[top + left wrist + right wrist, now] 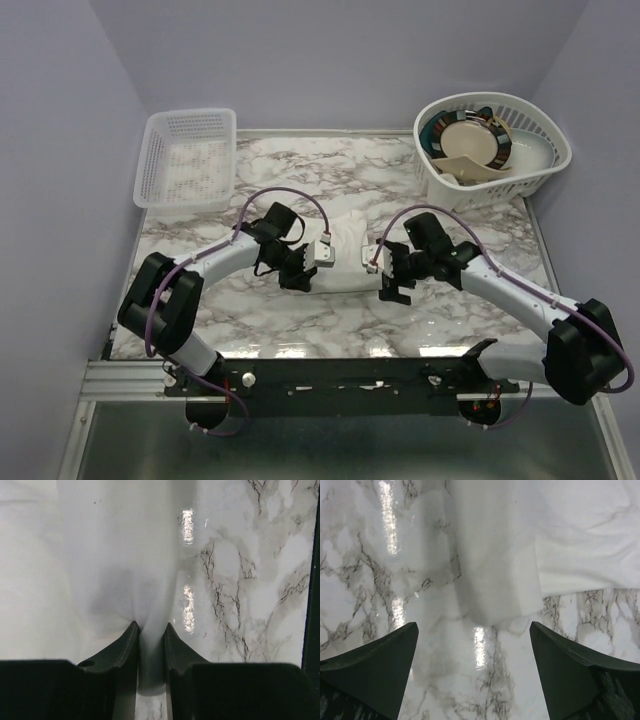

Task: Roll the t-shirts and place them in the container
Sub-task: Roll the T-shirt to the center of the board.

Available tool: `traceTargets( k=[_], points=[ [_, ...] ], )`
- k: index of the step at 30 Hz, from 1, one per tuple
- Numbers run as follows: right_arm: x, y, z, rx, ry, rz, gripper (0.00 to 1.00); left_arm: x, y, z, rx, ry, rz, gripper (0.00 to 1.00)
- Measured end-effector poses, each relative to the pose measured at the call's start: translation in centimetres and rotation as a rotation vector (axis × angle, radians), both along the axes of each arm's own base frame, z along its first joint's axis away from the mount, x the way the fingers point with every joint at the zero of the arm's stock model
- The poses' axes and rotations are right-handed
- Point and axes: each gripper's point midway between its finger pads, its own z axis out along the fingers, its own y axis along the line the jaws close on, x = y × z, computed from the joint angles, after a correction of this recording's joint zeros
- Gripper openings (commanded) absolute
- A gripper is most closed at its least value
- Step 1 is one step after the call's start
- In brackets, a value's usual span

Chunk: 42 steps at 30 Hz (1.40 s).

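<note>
Currently, the white t-shirt [345, 262] lies bunched at the centre of the marble table [300, 330], between the two grippers. The left gripper [150, 630] has its jaws drawn close, pinching a fold of cloth at the t-shirt's left side. The right gripper [474, 627] has its jaws spread wide, gripping nothing, over the table at the t-shirt's right edge. A lattice basket [188, 160] stands far left; a basket of dishes [495, 150] stands far right

The light was bright and even, falling from overhead. Glare streaks shone on the glossy marble table [250, 555] in the 2 wrist views. The white t-shirt [115, 555] was nearly washed out, its folds faint, with a soft grey shadow just ahead of the left gripper [150, 628]
</note>
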Motion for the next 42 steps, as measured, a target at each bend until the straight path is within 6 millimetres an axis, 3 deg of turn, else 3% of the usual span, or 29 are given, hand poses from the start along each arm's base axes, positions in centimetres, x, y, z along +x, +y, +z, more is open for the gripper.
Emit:
traceTargets(
  k=[6,11,22,25,28,29,31,32,35,37,38,42],
  points=[
    [1.9,3.1,0.4,0.05,-0.141,0.08,1.0,-0.5,-0.3,0.8,-0.022,0.091,0.003,0.25],
    [1.4,5.0,-0.4,0.056,-0.177,0.164,1.0,-0.7,-0.6,1.1,-0.037,0.135,0.011,0.25],
    [0.9,5.7,-4.7,-0.02,-0.11,0.217,1.0,-0.7,-0.2,1.4,-0.061,0.191,0.038,0.26],
    [1.3,5.9,-5.1,-0.032,-0.125,0.222,0.91,-0.8,0.0,1.5,-0.072,0.212,0.045,0.27],
    [2.1,6.4,-5.1,-0.038,-0.148,0.218,0.76,-0.7,0.1,1.6,-0.081,0.232,0.047,0.27],
    [2.3,6.4,-5.1,-0.039,-0.153,0.214,0.6,-0.7,0.1,1.6,-0.082,0.238,0.048,0.28],
    [2.7,6.5,-5.0,-0.043,-0.161,0.204,0.44,-0.7,0.1,1.5,-0.084,0.249,0.047,0.32],
    [3.0,6.7,-5.0,-0.044,-0.165,0.195,0.3,-0.6,0.1,1.5,-0.084,0.256,0.049,0.45],
    [3.5,6.9,-4.8,-0.046,-0.173,0.186,0.01,-0.5,0.3,1.5,-0.085,0.267,0.062,0.69],
    [3.8,6.9,-4.7,-0.053,-0.184,0.19,0.01,-0.2,0.5,1.7,-0.089,0.258,0.087,0.78],
    [3.8,6.9,-4.7,-0.054,-0.183,0.188,0.01,0.0,0.6,1.9,-0.094,0.238,0.104,0.98],
    [3.7,6.8,-4.3,-0.07,-0.173,0.199,0.01,0.5,1.9,4.9,-0.125,0.044,0.174,0.99]
  ],
)
